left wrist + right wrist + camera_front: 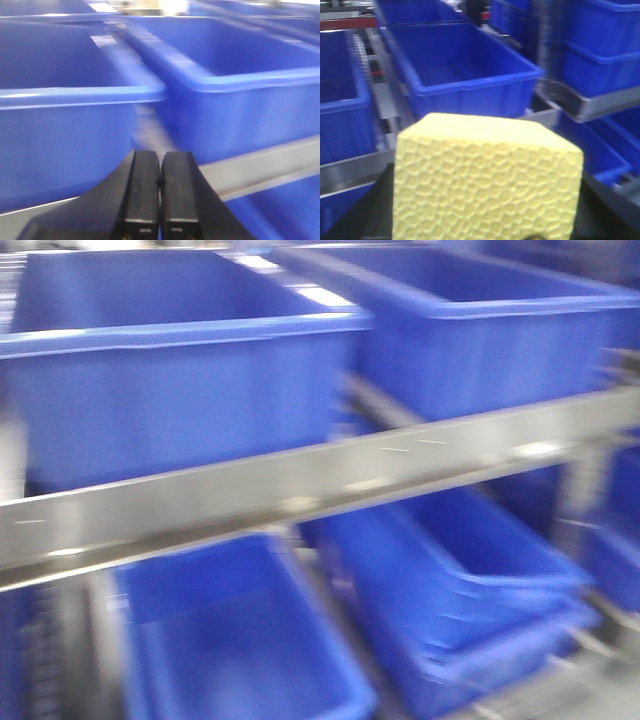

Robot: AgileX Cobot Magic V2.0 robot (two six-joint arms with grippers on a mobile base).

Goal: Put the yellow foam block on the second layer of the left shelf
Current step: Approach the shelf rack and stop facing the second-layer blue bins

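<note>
The yellow foam block [487, 180] fills the lower middle of the right wrist view, its dimpled face toward the camera. My right gripper [487, 205] is shut on it, with dark fingers [372, 210] showing at either side. The left shelf second layer shows as a brushed steel front rail [330, 485] crossing the blurred front view, with blue bins [170, 380] resting on it. My left gripper [160, 160] is shut with nothing in it, just in front of that rail [260, 167] and two blue bins [65, 145]. Neither arm appears in the front view.
A second upper bin [490, 330] sits to the right, and more blue bins [230, 640] lie on the tier below. In the right wrist view a long blue bin [465, 75] lies ahead behind a steel rail [350, 172], and another rack [590, 107] with stacked bins stands right.
</note>
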